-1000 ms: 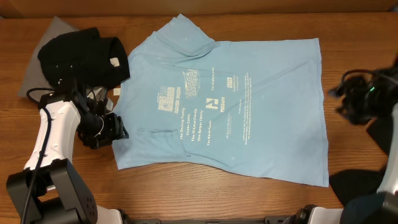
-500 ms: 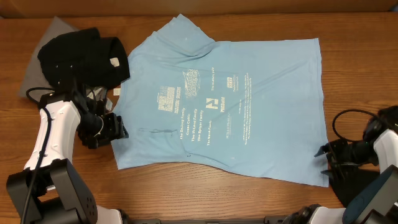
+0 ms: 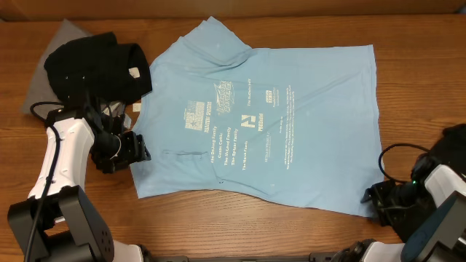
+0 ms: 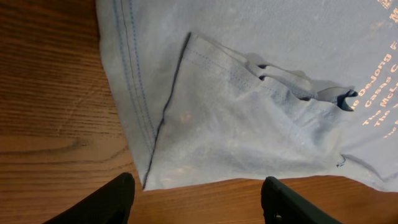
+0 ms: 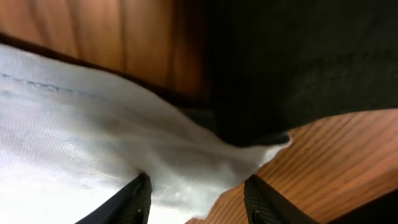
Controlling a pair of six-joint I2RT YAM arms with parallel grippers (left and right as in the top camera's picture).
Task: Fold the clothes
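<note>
A light blue T-shirt (image 3: 262,124) with printed text lies flat on the wooden table. My left gripper (image 3: 142,153) is open at the shirt's lower left, by the sleeve. In the left wrist view its fingers (image 4: 196,202) are well above bare wood just short of the sleeve corner (image 4: 249,112). My right gripper (image 3: 375,198) is open at the shirt's lower right hem corner. In the right wrist view that corner (image 5: 93,155) lies between its fingers (image 5: 198,199), which are not closed on it.
A black garment (image 3: 98,65) lies bunched on a grey cloth (image 3: 51,58) at the back left, next to the shirt's collar side. A dark cloth (image 5: 298,62) lies right behind the hem corner in the right wrist view. The table's front edge is close to both arms.
My right arm has swung from the table's right side down to the shirt's lower right corner. My left arm and the shirt have not moved.
</note>
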